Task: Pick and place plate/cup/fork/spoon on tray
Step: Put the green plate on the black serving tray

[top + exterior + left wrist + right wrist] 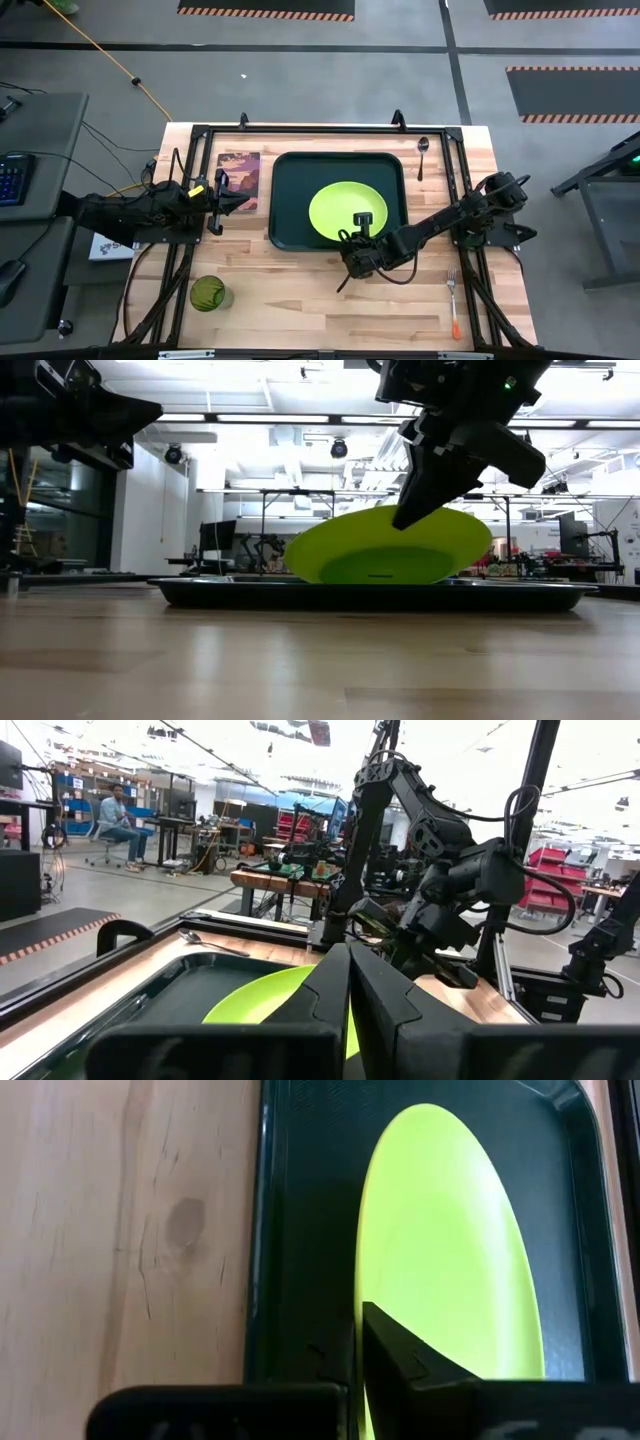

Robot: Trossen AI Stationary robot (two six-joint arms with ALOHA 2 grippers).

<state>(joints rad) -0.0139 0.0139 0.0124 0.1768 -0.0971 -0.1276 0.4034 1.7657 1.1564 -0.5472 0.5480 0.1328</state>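
High view is showing the right gripper (362, 222) reaching over the near edge of the tray (285, 170) and pinching the near rim of the lime-green plate (340, 205), fingers closed on it. Low view is showing why the plate (385, 548) is sitting tilted: its held side is riding raised under the gripper (408, 515) while its other side is dipping down into the tray (200, 592), so I judge the plate is being lowered or settled and not yet released. Holding it by the rim is keeping the fingers clear of the tray floor.

Meanwhile the left gripper (243, 203) is waiting with its fingers closed, hovering over the picture card (238, 172) just beside the tray's left edge, well out of the right arm's way.

Other task items are lying on the bare wooden table (300, 290): the cup (208, 294) is standing upright near the front left corner, the fork (453, 300) is lying near the front right with its orange handle toward the front edge, and the spoon (423, 152) is resting just beyond the tray's far right corner. All three are apart from the tray.

No brand, label or readable writing is showing on any item; the card's print is too small to make out.
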